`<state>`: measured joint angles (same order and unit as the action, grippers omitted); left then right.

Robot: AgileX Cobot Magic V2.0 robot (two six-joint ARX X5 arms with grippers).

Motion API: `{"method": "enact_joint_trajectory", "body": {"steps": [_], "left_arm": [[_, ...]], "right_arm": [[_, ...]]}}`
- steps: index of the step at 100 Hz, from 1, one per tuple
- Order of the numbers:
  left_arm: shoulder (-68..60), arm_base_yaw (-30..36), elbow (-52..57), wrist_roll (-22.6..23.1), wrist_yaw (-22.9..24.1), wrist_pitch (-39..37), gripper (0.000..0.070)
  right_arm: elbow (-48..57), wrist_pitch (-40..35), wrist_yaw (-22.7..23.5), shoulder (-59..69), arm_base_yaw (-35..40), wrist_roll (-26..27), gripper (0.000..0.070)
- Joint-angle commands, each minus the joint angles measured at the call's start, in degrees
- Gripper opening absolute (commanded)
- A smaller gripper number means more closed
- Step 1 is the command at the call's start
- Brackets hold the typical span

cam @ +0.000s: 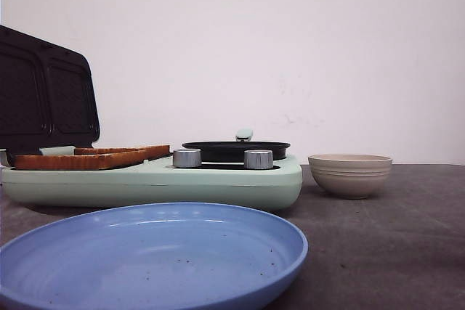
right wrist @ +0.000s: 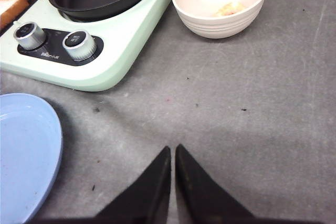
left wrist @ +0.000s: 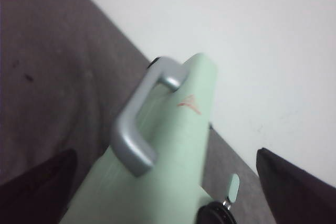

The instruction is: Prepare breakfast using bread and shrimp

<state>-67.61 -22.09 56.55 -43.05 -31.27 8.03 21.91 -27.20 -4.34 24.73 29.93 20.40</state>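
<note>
Two bread slices (cam: 87,157) lie in open sandwich press (cam: 145,179), lid (left wrist: 163,156) up for loading; L gripper (left wrist: 173,198) spread wide near lid handle (left wrist: 139,124); R gripper (right wrist: 172,182) clenched, empty, bowl (right wrist: 220,3) at 12 o'clock

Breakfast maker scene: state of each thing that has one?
Breakfast maker lid: open, upright.
Bread: two slices on the left plate.
Black pan: on the burner, empty.
Beige bowl: holds a small pale piece.
Blue plate: empty.
Left gripper: open, jaws either side of the lid.
Right gripper: shut, holding nothing.
</note>
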Motion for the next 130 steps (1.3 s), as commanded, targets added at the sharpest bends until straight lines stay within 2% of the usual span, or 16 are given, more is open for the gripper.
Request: {"method": "enact_joint_trajectory", "body": {"steps": [1, 9, 20, 40, 46, 57, 69, 74, 83, 91, 96, 100, 130], "left_arm": [[-2.9, -0.7, 1.7, -2.0, -2.1, -2.3, 0.0638], [-6.4, -1.0, 1.8, -5.9, -6.3, -7.3, 0.0638], [-10.7, -1.0, 1.8, -11.3, -7.8, -12.7, 0.0637], [-16.0, -1.0, 1.8, -14.9, -9.9, -17.1, 0.0620], [-16.7, -1.0, 1.8, -14.8, -9.9, -17.1, 0.0566], [-17.5, -1.0, 1.8, -14.7, -9.9, -17.7, 0.0424], [-17.8, -0.9, 1.8, -14.6, -9.9, -18.2, 0.0399], [-17.8, -0.7, 1.8, -14.1, -9.9, -18.2, 0.0326], [-17.8, -0.7, 1.8, -13.1, -9.9, -18.2, 0.0154], [-17.8, -0.6, 1.8, -12.9, -9.9, -18.2, 0.0062], [-17.8, -0.5, 1.8, -12.9, -9.9, -18.2, 0.0043], [-17.8, -0.4, 1.8, -12.7, -9.9, -18.2, 0.0002], [-17.8, 2.0, 1.8, -9.3, -9.9, -17.9, 0.0004]], "right_arm": [[-0.1, 0.3, -0.3, 0.2, 0.3, -0.3, 0.0006], [-0.1, 0.2, -0.3, 0.2, 0.3, -0.3, 0.0006], [-0.1, 0.1, -0.5, 0.2, 0.3, -0.3, 0.0006], [-0.1, 0.1, -0.7, 0.2, 0.3, -0.3, 0.0006], [-0.1, 0.1, -0.7, 0.2, 0.3, -0.3, 0.0006], [-0.1, 0.1, -0.9, 0.2, 0.3, -0.2, 0.0006], [-0.1, 0.0, -1.8, 0.2, 0.3, -0.2, 0.0006], [-0.1, 0.1, -1.8, 0.2, 0.3, -0.2, 0.0006], [-0.1, 0.1, -1.8, 0.2, 0.3, -0.2, 0.0006], [-0.1, 0.0, -1.8, 0.2, 0.3, -0.2, 0.0006], [-0.1, 0.0, -1.8, 0.2, 0.3, -0.2, 0.0006], [-0.1, 0.0, -1.8, 0.2, 0.3, -0.2, 0.0006], [-0.1, -0.3, -1.8, 0.2, 0.3, 0.0, 0.0006]]}}
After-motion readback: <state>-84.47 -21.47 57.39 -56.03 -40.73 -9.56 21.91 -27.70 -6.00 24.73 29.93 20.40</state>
